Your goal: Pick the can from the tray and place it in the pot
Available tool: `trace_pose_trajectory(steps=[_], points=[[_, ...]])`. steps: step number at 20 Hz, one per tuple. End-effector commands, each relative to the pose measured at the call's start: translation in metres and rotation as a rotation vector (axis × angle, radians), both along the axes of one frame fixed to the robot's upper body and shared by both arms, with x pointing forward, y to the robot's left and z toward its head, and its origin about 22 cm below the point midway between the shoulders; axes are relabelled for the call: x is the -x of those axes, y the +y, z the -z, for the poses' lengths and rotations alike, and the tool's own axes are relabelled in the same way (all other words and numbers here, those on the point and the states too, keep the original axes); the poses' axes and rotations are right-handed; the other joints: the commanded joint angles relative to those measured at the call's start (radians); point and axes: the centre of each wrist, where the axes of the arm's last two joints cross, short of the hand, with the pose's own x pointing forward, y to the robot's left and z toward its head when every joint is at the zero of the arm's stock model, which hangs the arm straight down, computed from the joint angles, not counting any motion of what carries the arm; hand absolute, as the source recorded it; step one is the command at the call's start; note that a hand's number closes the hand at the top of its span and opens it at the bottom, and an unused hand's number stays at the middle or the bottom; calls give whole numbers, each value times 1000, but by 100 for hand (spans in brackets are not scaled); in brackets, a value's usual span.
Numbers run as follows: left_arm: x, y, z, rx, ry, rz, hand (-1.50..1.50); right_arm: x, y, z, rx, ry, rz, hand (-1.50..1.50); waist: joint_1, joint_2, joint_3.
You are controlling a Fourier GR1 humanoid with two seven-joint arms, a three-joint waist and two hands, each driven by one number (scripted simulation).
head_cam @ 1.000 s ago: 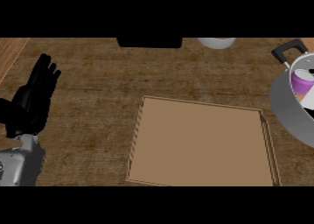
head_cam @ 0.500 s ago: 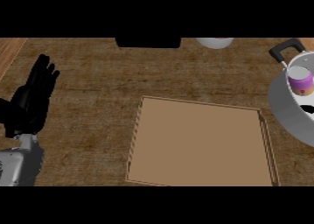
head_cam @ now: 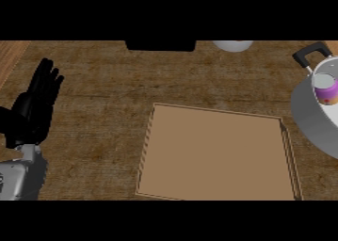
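Small purple-and-yellow cylindrical can point(head_cam: 327, 89) stands upright inside the grey metal pot point(head_cam: 311, 120) at 3 o'clock, so placement looks done. Flat brown rectangular tray point(head_cam: 216, 153) sits bare at centre of the wooden brown counter point(head_cam: 116, 80). Left hand point(head_cam: 34, 110) rests at 9 o'clock, fingers straight, holding nothing; right hand not visible. Can likely light, rigid, smooth-sided (slippery); best taken round mid-body.
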Motion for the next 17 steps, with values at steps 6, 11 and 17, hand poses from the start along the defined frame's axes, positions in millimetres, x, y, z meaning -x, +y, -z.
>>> trace_pose_trajectory(steps=[6,11,17], points=[[-1,3,-4,15,-2,-7,0,55,-46,-16,-63,-25,-49,-150,-6,1,3],[0,-5,5,15,2,8,0,61,-55,-33,-29,-28,-57,-150,-4,6,6],[-2,2,-8,10,-1,15,0,66,-60,-43,-24,3,-43,-150,9,6,7]])
